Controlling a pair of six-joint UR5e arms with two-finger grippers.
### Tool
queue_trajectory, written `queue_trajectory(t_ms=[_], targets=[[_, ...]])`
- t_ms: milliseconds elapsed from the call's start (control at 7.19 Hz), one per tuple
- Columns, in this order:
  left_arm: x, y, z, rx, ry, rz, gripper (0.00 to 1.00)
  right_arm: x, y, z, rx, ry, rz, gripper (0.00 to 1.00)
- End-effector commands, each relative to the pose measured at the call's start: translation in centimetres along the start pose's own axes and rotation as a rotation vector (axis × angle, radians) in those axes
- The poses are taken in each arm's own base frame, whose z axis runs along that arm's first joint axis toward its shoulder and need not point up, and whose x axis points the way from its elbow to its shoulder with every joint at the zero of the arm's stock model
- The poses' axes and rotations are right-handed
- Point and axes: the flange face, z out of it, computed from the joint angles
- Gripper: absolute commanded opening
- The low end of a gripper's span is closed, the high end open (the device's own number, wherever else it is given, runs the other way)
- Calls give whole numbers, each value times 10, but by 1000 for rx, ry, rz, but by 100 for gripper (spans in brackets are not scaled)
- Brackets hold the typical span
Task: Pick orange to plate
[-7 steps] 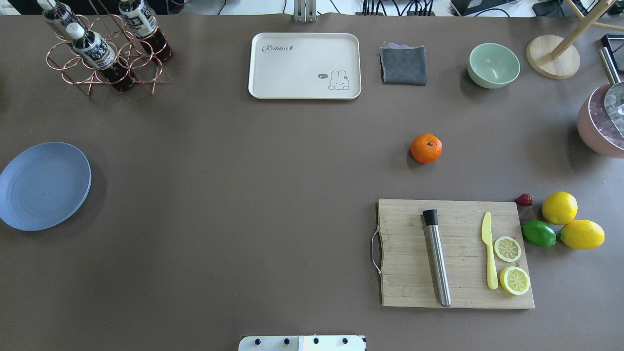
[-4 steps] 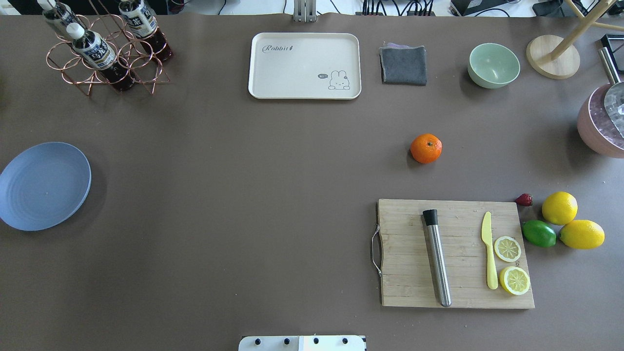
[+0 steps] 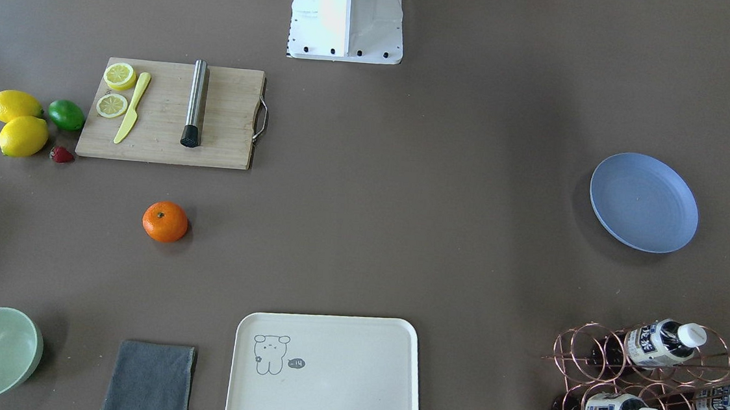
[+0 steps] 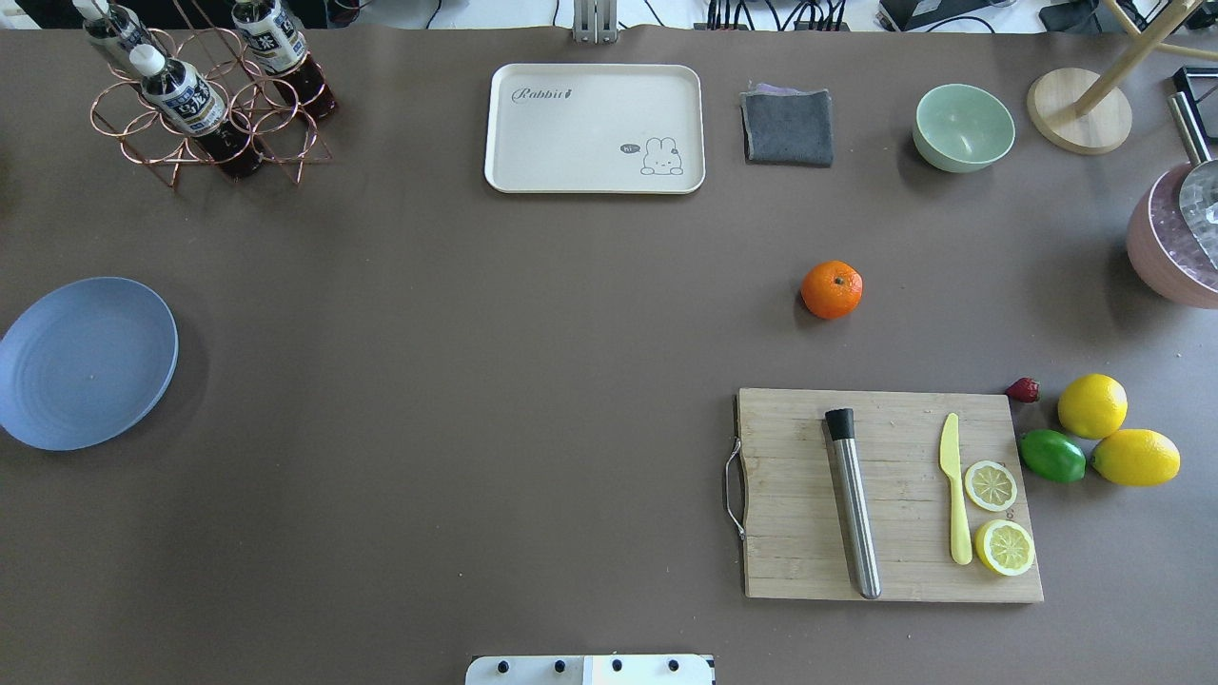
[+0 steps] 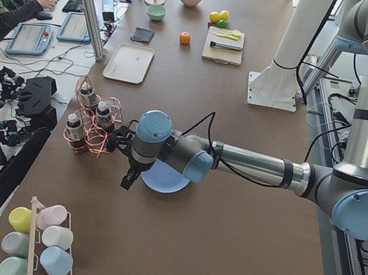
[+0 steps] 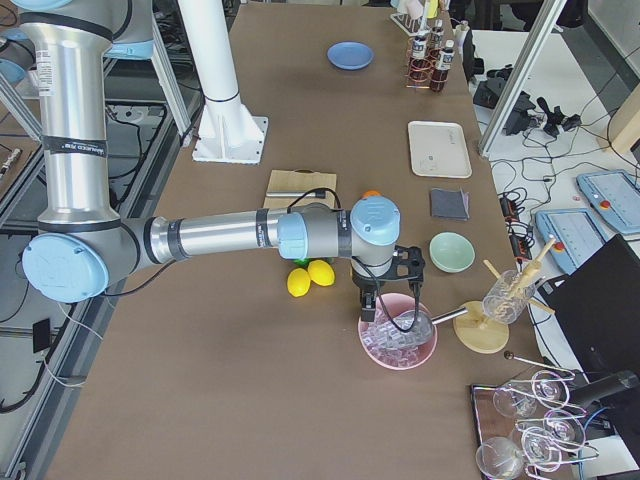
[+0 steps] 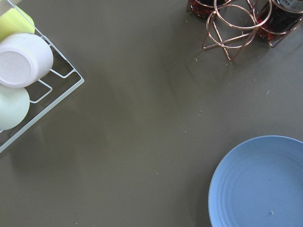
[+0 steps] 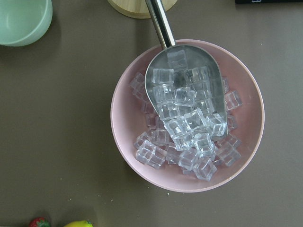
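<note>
While each arm hangs over one end of the tabletop [image 4: 476, 381], whether the left pincer [image 5: 125, 183] or the right pincer [image 6: 368, 310] is apart or together cannot be told. Nearest lies a cutting board [image 4: 799, 533]; beyond it the orange [image 4: 832, 289] sits on bare tabletop, well apart from the plate [image 4: 86, 362] at the left edge. Risk: the round fruit could roll from a skewed grasp, or slip during the long carry. Count: one orange, one plate, two lemons [image 4: 1092, 405], one lime [image 4: 1052, 456], three bottles [image 4: 179, 95].
</note>
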Motion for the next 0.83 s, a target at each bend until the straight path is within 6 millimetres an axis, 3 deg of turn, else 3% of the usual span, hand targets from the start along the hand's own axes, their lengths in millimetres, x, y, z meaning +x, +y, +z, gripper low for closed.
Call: queue_trajectory(t_ms=[0,278,695], targets=[[34,11,64,24,86,-26,98,-23,-13,3,-3,-3,-9,100],[45,22,105,36,142,-63,98,-53,-27,3,-1,-13,4,100],[46,24,150,-30,126,-63,98,-119,-36,6,-3,-32,20,100]])
